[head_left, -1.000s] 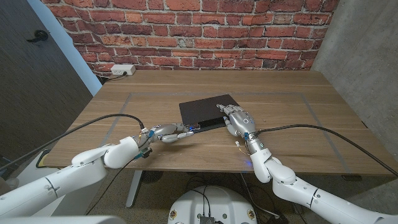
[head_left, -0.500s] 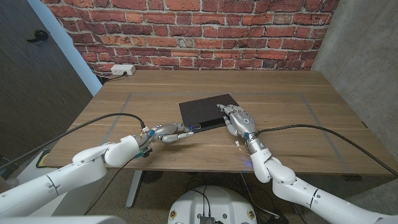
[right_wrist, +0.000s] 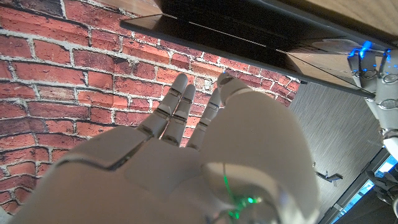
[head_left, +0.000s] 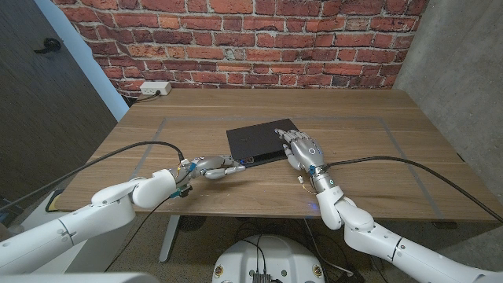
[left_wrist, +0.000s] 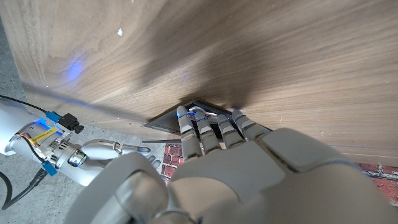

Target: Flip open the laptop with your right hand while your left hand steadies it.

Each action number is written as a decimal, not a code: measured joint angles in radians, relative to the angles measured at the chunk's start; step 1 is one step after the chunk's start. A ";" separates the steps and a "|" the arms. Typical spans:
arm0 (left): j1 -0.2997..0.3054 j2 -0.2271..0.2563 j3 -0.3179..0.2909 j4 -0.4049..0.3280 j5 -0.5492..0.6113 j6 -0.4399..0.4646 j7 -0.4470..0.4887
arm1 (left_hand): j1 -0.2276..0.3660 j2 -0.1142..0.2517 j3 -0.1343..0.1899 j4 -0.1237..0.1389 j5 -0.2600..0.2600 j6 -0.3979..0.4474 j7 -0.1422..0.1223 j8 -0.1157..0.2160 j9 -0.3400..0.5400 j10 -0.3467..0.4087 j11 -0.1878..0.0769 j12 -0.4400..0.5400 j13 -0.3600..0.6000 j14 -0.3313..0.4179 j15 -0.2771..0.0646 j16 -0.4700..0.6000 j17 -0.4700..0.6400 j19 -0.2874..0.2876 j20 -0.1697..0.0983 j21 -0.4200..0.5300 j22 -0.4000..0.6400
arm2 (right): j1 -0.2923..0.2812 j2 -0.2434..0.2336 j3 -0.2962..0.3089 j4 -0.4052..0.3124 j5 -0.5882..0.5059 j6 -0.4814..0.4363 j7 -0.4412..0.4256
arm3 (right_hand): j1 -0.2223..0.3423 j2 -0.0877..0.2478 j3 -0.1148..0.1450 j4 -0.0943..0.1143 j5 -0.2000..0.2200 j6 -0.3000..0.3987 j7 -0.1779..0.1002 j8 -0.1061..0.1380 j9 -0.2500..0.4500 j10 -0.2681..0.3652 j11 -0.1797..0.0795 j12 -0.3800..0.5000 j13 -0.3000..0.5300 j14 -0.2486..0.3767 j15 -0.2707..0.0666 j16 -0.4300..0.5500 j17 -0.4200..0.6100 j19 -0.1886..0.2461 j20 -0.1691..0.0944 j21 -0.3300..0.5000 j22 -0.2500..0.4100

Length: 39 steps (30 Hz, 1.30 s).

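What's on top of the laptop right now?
The right hand is over the partly open laptop's near right corner, fingers spread; contact can't be confirmed. The left hand's fingertips reach its near left corner. The rest of the lid is bare.

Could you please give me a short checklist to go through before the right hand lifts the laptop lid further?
1. Black laptop lies on the wooden table, lid slightly raised: ok.
2. Left hand is at the laptop's near left corner, with its fingers reaching that corner: ok; firm contact: cannot tell.
3. Right hand is over the laptop's near right corner: ok.
4. Right hand's fingers are hooked under the lid's edge: cannot tell; they look spread, holding nothing.
5. Black cables trail off the arms, away from the laptop: ok.
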 measured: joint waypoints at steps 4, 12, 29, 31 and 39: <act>0.002 0.003 0.001 -0.005 -0.002 0.007 0.000 | 0.000 0.000 0.000 0.000 0.000 0.000 0.000 0.000 -0.001 0.000 0.000 0.000 0.000 0.000 0.000 0.000 0.000 0.000 0.000 0.000 0.000 | 0.002 -0.004 0.000 0.000 0.002 0.009 0.005 | -0.055 -0.055 -0.042 0.000 -0.005 -0.027 0.027 -0.014 -0.002 -0.044 0.026 -0.030 -0.012 -0.034 0.001 -0.032 -0.020 -0.010 0.001 0.011 -0.009; 0.004 0.008 0.002 -0.011 -0.006 0.015 0.000 | 0.000 0.000 0.000 0.000 0.000 0.000 0.000 0.000 -0.001 0.000 0.000 0.000 0.000 0.000 0.000 0.000 -0.001 0.000 0.000 0.000 0.000 | 0.003 -0.016 -0.005 0.002 0.000 0.023 0.027 | -0.107 -0.086 -0.070 0.002 -0.005 -0.052 0.043 -0.018 -0.002 -0.081 0.042 -0.058 -0.031 -0.061 0.002 -0.058 -0.038 -0.029 0.000 0.011 -0.026; -0.003 0.009 0.006 -0.004 -0.009 0.015 0.000 | -0.004 -0.004 0.000 0.000 0.000 0.000 0.000 0.008 0.000 0.001 0.002 0.000 0.000 0.000 0.000 0.000 -0.002 0.000 0.000 0.000 0.000 | 0.038 -0.017 -0.055 0.044 -0.099 0.012 0.038 | -0.031 -0.026 -0.053 -0.056 -0.005 -0.141 0.015 -0.033 -0.002 -0.124 -0.002 -0.095 -0.046 -0.101 0.001 -0.075 -0.039 -0.081 0.001 0.007 -0.054; -0.003 0.009 0.006 -0.003 -0.009 0.015 0.002 | -0.004 -0.004 0.000 0.000 0.000 0.000 0.000 0.008 0.000 0.001 0.002 0.000 0.000 0.000 0.000 0.000 -0.002 0.000 0.000 0.000 0.000 | 0.044 -0.015 -0.060 0.051 -0.108 0.012 0.036 | -0.028 -0.024 -0.048 -0.061 -0.005 -0.141 0.015 -0.033 -0.002 -0.116 -0.001 -0.095 -0.046 -0.101 0.001 -0.072 -0.037 -0.083 0.000 0.007 -0.058; -0.001 0.009 0.007 -0.002 -0.011 0.015 0.010 | -0.004 -0.004 0.000 0.000 0.000 0.000 -0.001 0.008 0.000 0.001 0.002 -0.003 0.000 0.000 0.000 -0.001 -0.002 0.000 0.000 0.000 0.000 | 0.063 -0.010 -0.077 0.071 -0.129 0.012 0.028 | -0.011 -0.007 -0.048 -0.071 -0.005 -0.135 0.009 -0.028 -0.002 -0.095 -0.004 -0.086 -0.046 -0.093 0.001 -0.061 -0.032 -0.082 0.000 0.015 -0.063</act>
